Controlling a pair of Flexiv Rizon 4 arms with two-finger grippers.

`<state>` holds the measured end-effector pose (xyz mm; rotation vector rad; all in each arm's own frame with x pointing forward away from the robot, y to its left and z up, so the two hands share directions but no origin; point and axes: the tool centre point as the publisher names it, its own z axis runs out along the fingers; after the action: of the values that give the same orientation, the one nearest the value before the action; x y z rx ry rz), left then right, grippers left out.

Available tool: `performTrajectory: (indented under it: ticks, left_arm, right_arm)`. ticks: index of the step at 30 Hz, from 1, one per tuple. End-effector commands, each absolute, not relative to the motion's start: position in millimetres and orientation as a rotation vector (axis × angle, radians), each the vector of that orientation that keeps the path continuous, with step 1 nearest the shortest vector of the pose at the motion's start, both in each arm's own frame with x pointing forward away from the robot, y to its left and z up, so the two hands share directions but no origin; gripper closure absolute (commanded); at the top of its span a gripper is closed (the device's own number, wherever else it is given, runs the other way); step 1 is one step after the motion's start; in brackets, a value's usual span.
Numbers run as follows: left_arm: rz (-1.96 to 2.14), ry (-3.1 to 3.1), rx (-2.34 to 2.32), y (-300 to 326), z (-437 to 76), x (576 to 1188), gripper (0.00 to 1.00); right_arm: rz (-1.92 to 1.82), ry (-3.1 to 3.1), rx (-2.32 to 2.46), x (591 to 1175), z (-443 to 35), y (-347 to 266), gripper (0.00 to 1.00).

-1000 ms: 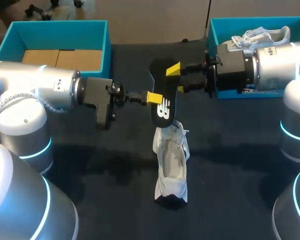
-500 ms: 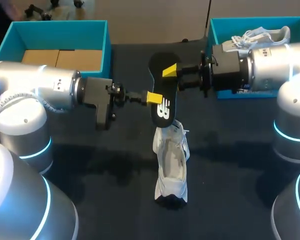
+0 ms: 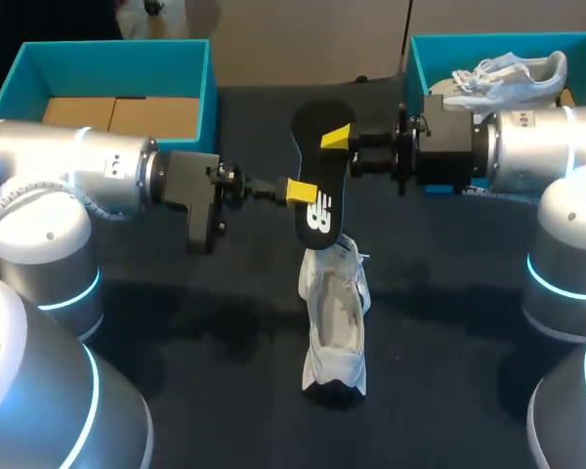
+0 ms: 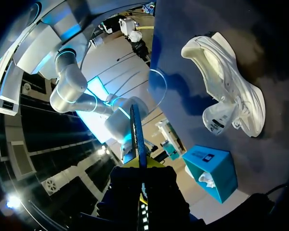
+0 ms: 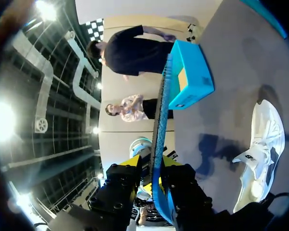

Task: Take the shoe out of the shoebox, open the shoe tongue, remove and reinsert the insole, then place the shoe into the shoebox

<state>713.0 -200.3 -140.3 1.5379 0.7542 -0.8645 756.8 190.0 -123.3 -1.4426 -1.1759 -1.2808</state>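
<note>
Head view: a black insole [image 3: 317,223] is held upright, clamped between the fingers of both the left tool [image 3: 301,191] and the right tool [image 3: 337,137]. Just beneath them, a white shoe [image 3: 335,322] lies on the dark surface [image 3: 176,332].

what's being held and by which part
The insole: left gripper pinches one long edge mid-length, right gripper the opposite edge nearer its far end.
</note>
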Motion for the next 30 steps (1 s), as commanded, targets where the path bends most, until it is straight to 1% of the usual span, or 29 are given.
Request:
performTrajectory:
  ticks: [1, 3, 6, 11, 14, 16, 25, 26, 27, 28, 29, 30]
  left_arm:
    - [-0.861, 0.753, 1.536, -201.3, -141.2, 712.5, 1.00]
    - [-0.861, 0.753, 1.536, -201.3, -141.2, 712.5, 1.00]
    - [-0.861, 0.753, 1.536, -201.3, -141.2, 712.5, 1.00]
    - [-0.861, 0.753, 1.536, -201.3, -141.2, 712.5, 1.00]
    - [-0.861, 0.753, 1.536, -201.3, -141.2, 712.5, 1.00]
    - [-0.861, 0.753, 1.536, -201.3, -141.2, 712.5, 1.00]
    - [-0.864, 0.751, 1.536, -200.9, -140.9, 712.3, 1.00]
    - [-0.865, 0.751, 1.535, -200.8, -140.8, 712.2, 0.95]
    - [-0.866, 0.751, 1.535, -200.6, -140.8, 712.1, 0.72]
    - [-0.868, 0.755, 1.534, -200.3, -140.7, 712.0, 0.55]
    - [-0.870, 0.756, 1.533, -199.6, -140.5, 712.1, 0.24]
    - [-0.871, 0.756, 1.532, -198.7, -140.2, 711.9, 0.00]
  right_arm:
    - [-1.296, -1.156, -1.446, 755.1, -128.4, 191.5, 0.76]
    - [-1.297, -1.147, -1.445, 755.1, -128.9, 191.5, 0.80]
    - [-1.308, -1.131, -1.445, 755.0, -130.0, 190.6, 0.78]
    - [-1.319, -1.118, -1.450, 755.1, -130.4, 188.0, 0.82]
    - [-1.331, -1.106, -1.449, 754.9, -130.2, 187.2, 0.89]
    - [-1.334, -1.104, -1.448, 754.9, -130.2, 187.2, 1.00]
    - [-1.333, -1.104, -1.436, 754.4, -129.9, 189.1, 1.00]
    - [-1.332, -1.106, -1.434, 754.2, -129.7, 189.5, 1.00]
    - [-1.332, -1.107, -1.434, 754.2, -129.7, 189.5, 1.00]
    - [-1.331, -1.108, -1.432, 754.0, -129.6, 189.7, 1.00]
    - [-1.330, -1.110, -1.431, 753.6, -129.6, 190.1, 1.00]
    - [-1.328, -1.115, -1.428, 753.3, -129.7, 190.4, 1.00]
